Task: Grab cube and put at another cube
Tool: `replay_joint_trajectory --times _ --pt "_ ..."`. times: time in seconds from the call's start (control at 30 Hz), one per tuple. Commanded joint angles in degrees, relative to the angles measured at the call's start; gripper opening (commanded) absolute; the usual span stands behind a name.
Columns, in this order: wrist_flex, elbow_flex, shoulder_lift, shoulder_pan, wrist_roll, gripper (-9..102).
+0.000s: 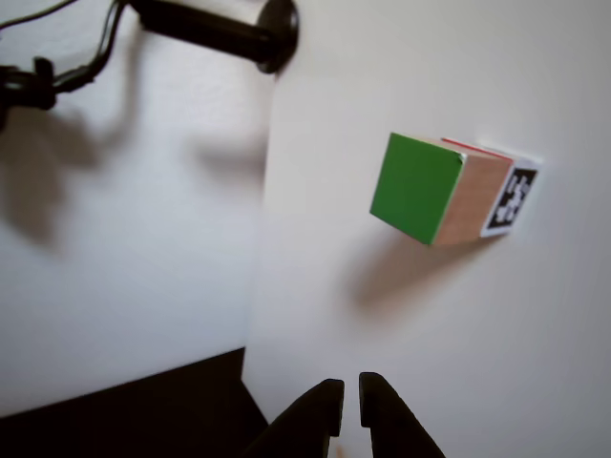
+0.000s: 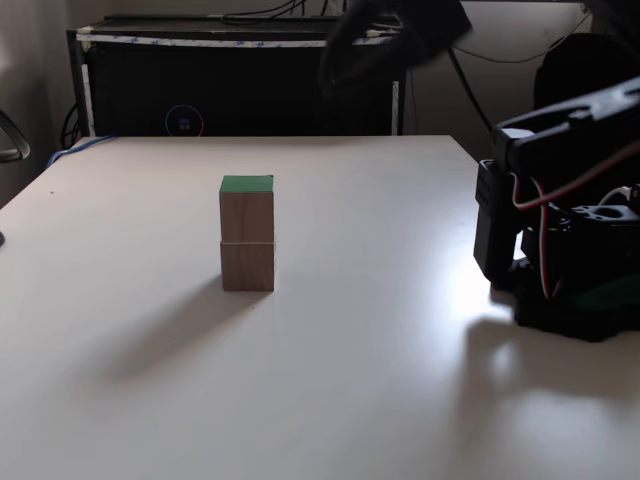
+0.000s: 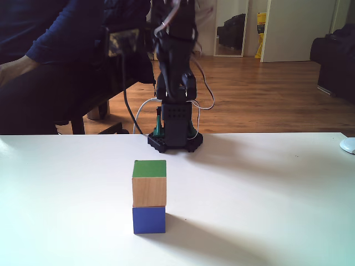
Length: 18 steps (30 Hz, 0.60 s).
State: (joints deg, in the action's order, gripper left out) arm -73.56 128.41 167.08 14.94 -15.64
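Observation:
The cube (image 1: 415,186) shows a bright green face and a light wood side. It rests on top of another cube (image 1: 511,200), whose black-and-white marker and a thin red edge show just past it. In both fixed views the green-topped cube (image 2: 246,210) (image 3: 150,185) stands squarely on the lower cube (image 2: 247,265) (image 3: 149,219), which shows a wood face in one and a blue face in the other. My gripper (image 1: 348,401) hangs well clear of the stack, fingers together with only a slim gap and nothing between them. The arm (image 3: 175,83) is raised behind the stack.
The arm's base (image 2: 570,250) stands at the right of the white table (image 2: 330,380). A table edge (image 1: 256,286) with dark floor beyond runs left of the gripper. A seated person (image 3: 33,55) is behind the table, and a white object (image 3: 348,145) lies at its right edge.

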Motion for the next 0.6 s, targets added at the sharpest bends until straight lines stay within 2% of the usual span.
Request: replay_joint_trajectory --times 0.0,0.2,0.33,0.57 --pt "1.8 16.1 21.4 -1.7 -2.3 1" --pt "3.7 24.1 21.3 -4.8 4.3 0" --pt "8.1 32.1 21.3 -6.9 6.7 0" --pt "9.9 43.1 21.3 -5.4 6.7 0"
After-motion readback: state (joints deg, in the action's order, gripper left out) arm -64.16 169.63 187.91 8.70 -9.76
